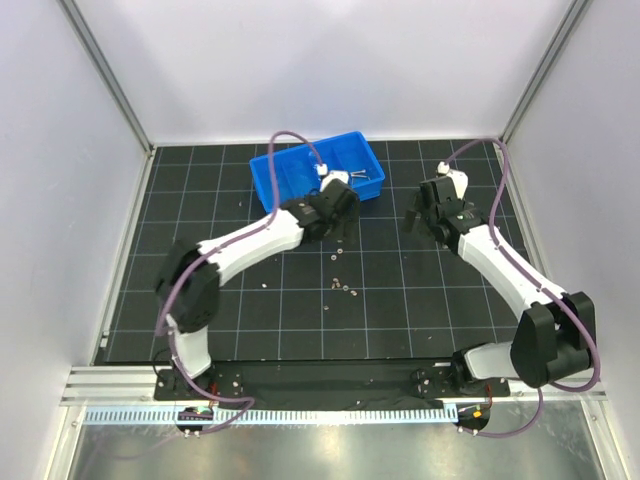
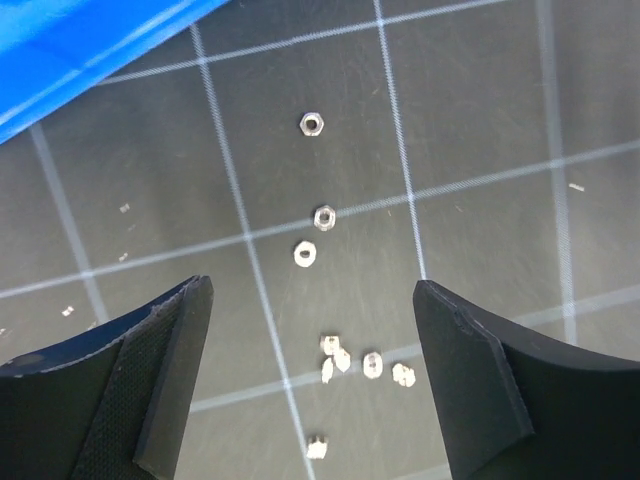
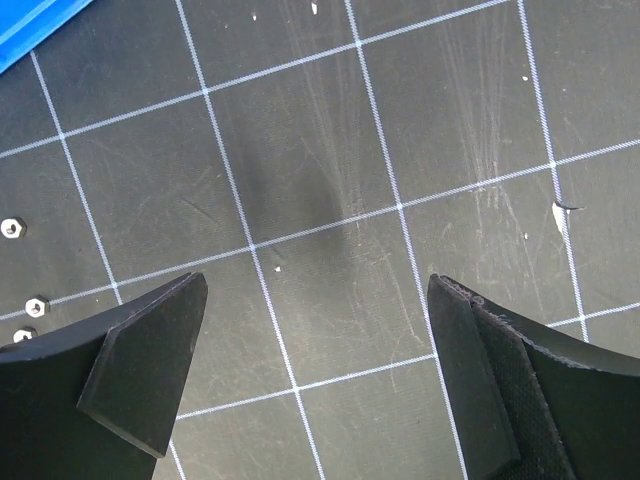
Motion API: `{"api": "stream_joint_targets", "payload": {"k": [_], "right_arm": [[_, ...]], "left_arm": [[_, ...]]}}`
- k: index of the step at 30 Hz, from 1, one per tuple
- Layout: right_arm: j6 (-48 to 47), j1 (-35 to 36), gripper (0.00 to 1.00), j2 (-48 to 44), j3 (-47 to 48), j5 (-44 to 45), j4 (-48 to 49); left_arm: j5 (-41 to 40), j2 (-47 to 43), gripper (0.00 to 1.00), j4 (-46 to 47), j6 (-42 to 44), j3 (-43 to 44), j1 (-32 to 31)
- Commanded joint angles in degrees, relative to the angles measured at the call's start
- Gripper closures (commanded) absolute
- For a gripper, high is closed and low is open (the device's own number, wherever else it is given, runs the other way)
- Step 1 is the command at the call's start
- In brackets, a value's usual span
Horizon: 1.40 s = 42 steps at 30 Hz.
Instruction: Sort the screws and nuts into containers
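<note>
On the black gridded desk (image 1: 200, 200), at the near side of the bright blue rectangular plastic tray (image 1: 262, 180) with its dividers: tiny squat shiny silver metal nuts (image 2: 311, 123), several of them, in a loose line and then a small cluster. Probably lying there as the pile to sort, close to the tray for a short carry. Inside the right part of the tray: a few thin silver metal screws (image 1: 362, 177), too small to count, and hard to say in which section.

As for the left hand (image 2: 312, 320): spread wide, pointing down over the nuts, holding nothing and touching nothing. Placed so, by my judgement, to come down and close on 1 nut.

As for the right hand (image 3: 318, 330): spread wide too, and empty. Hanging above bare desk at the right, with 3 nuts at the left edge of its own view, apart from the fingers.
</note>
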Motion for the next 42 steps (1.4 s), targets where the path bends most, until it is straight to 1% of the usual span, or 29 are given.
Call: {"api": "stream_joint_targets", "payload": {"k": [1,6,10,19,27,31,33,38,42], "right_arm": [[0.83,-0.38,0.00,-2.92,-0.58,0.23,3.49],[-0.32,-0.47,0.00,-3.53,-1.02,0.06,3.49],[-0.67,-0.56,0.00,-3.54,-1.46,0.06,3.84],[-0.93,-0.91,0.00,-1.34,-1.55,-0.47,4.46],[-1.02,-1.26,0.00,-1.60,-1.63,-0.47,4.64],[-0.93,-1.26,0.00,-1.78,-1.99,-0.38,4.72],[-0.93,-1.26,0.00,-1.69,-1.90,-0.38,4.55],[-0.93,-1.26,0.00,-1.69,-1.90,-0.47,4.46],[-0.93,-1.26,0.00,-1.69,-2.08,-0.82,4.37]], "left_arm": [[-6.62,5.84,0.16,-0.64,-1.60,4.94,-1.51],[-11.37,12.70,0.19,-1.09,-2.47,10.39,-1.51],[-12.52,17.26,0.20,-1.96,-2.39,14.17,-1.51],[-15.85,23.43,0.28,-2.58,-2.48,19.01,-1.51],[-15.42,25.46,0.36,-1.79,-5.81,17.96,-1.07],[-15.94,25.90,0.36,0.49,-6.17,17.52,-0.90],[-15.95,26.51,0.38,0.76,-6.43,17.69,-0.72],[-13.48,27.30,0.40,1.28,-7.92,17.34,1.03],[-12.43,27.39,0.43,2.95,-7.93,15.85,1.12]]}}
